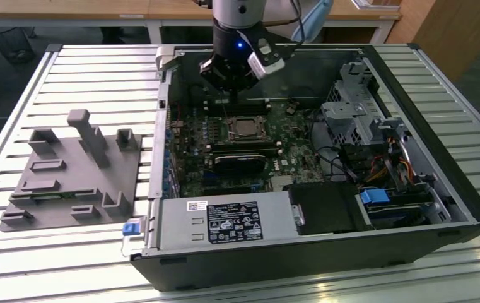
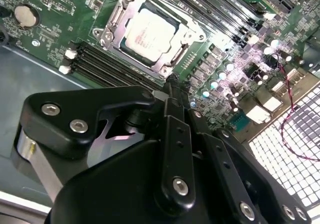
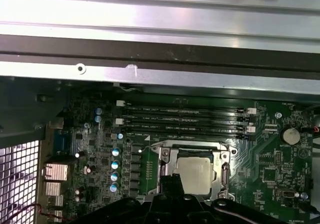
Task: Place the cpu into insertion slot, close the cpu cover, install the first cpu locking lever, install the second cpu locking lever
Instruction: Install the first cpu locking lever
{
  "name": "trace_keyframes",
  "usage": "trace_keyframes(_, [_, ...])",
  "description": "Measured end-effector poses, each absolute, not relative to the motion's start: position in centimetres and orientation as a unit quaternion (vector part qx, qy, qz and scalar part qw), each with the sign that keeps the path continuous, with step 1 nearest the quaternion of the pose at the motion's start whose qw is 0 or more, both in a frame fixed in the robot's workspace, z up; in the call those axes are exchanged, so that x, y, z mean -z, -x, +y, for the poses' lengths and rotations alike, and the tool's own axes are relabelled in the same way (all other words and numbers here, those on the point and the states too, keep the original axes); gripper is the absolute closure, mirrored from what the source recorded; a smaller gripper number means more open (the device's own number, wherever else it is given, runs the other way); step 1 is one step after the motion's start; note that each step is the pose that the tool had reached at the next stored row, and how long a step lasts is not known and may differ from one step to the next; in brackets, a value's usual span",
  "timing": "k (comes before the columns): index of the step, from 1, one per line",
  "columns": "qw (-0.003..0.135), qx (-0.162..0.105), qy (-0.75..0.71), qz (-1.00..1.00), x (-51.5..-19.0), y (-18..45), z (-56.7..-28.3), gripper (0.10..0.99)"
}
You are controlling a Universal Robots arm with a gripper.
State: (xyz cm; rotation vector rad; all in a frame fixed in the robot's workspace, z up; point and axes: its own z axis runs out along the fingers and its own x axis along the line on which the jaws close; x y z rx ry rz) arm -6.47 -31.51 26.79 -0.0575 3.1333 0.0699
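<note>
The cpu (image 1: 244, 128) (image 2: 150, 32) (image 3: 195, 174), a pale silver square, lies in the insertion slot on the green motherboard inside the open computer case. The cpu cover (image 2: 116, 15) (image 3: 166, 165), a silvery metal frame, lies flat around the chip. My gripper (image 1: 226, 95) (image 2: 172, 84) (image 3: 172, 181) hangs just above the board beside the socket, over the memory slots at the socket's edge. Its black fingers are shut together with nothing between them. I cannot make out how the locking levers stand.
Long black memory slots (image 3: 185, 121) run beside the socket. A black block (image 1: 240, 163) sits just past the socket. The case wall (image 1: 168, 126), a power supply (image 1: 222, 221) and drive cage (image 1: 366, 113) hem the board in. A grey fixture (image 1: 71, 170) lies at the exterior view's left.
</note>
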Motion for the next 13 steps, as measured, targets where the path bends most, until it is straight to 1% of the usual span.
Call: trace_keyframes(13, [0.005,-0.022,0.014,1.000,-26.52,6.94,-31.49,0.980])
